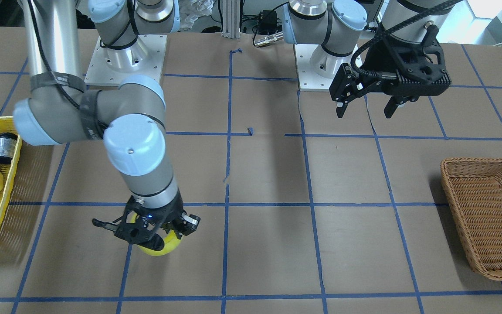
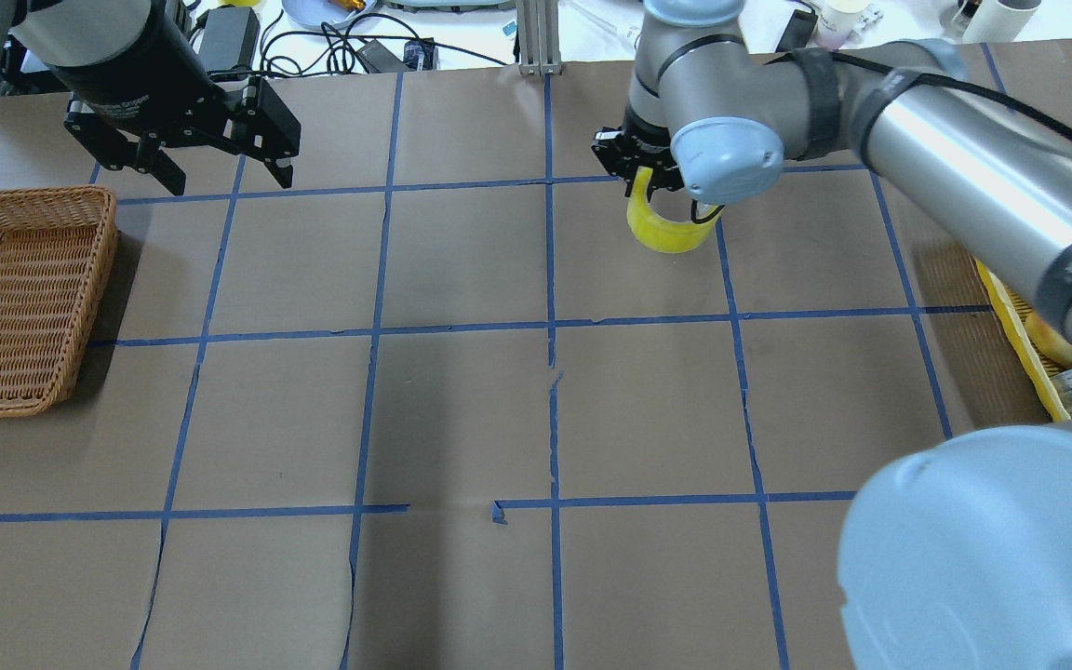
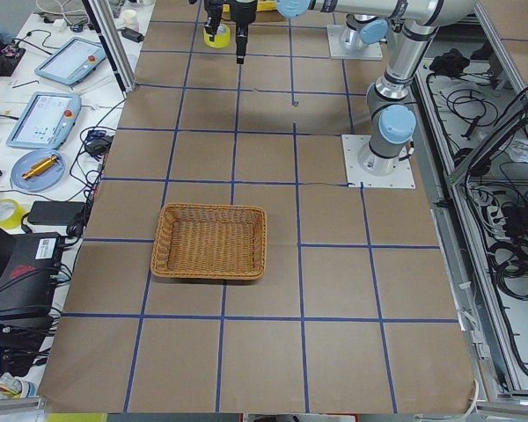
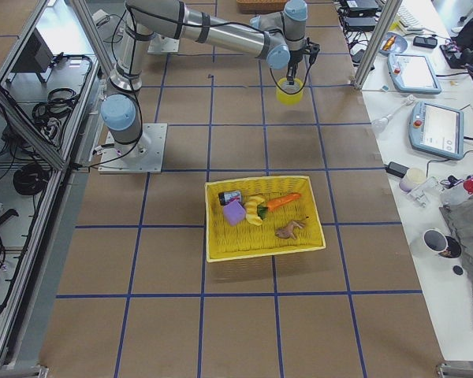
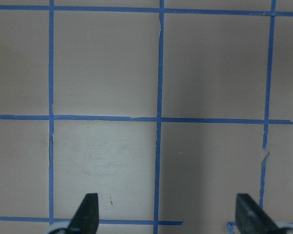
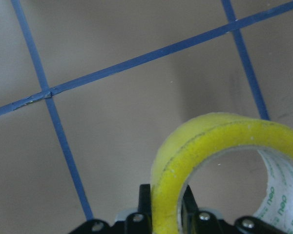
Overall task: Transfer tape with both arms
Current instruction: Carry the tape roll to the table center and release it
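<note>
Tape hangs on edge under the right gripper, whose jaws pinch its ring wall, on the far right part of the table. Left gripper is well apart at far left, its 2 fingers spread and holding nothing, so I judge the handover needs both to close in. Wicker basket at left looks empty. Yellow basket at right holds a carrot, a purple block and a jar.

Silver arms, blue caps, maybe straps
</note>
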